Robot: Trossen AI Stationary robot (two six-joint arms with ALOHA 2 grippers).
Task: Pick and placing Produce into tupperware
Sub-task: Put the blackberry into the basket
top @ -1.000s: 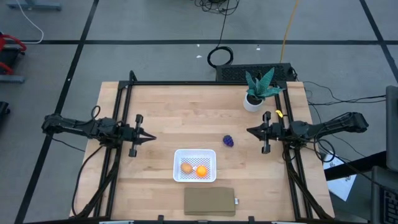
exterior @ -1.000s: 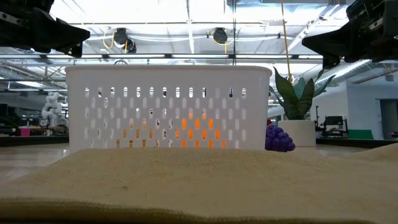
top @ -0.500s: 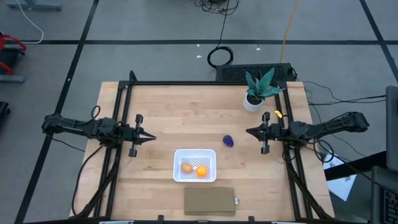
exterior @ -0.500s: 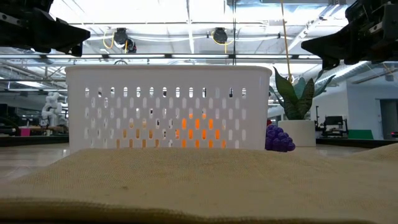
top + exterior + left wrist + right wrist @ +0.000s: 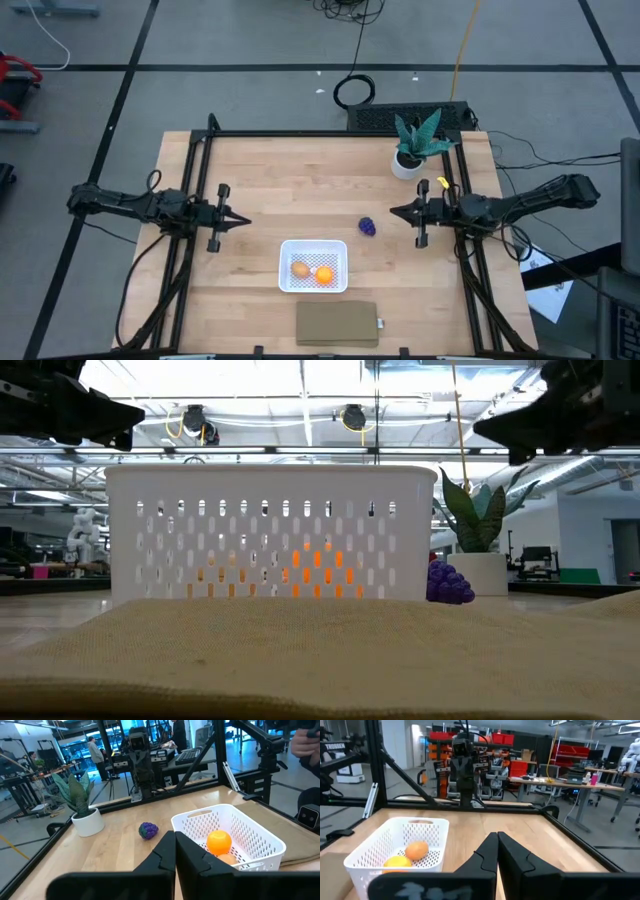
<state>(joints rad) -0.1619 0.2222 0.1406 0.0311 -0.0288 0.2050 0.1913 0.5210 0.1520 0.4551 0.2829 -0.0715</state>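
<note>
The white tupperware [image 5: 314,266] stands on its base near the table's near middle, and in the low view [image 5: 270,535] its slotted wall shows. Inside it lie the bright orange piece [image 5: 324,275] and the tan-brown piece [image 5: 300,269], both also in the left wrist view: orange piece [image 5: 219,841], tan-brown piece [image 5: 227,860]. The dark purple piece [image 5: 368,227] rests on the bare wood to the right of and beyond the tupperware. My right gripper [image 5: 393,212] is shut and hovers just right of the purple piece. My left gripper [image 5: 243,221] is shut and hovers at the table's left side.
A green potted plant [image 5: 415,145] stands at the far right corner, behind my right gripper. A flat brown pad [image 5: 338,323] lies at the near edge, in front of the tupperware. Black frame rails [image 5: 196,200] run along the table's left and right sides.
My right gripper has moved a little toward the table's left, closer to the purple piece, staying shut and above the table. The produce and the tupperware have kept still.
</note>
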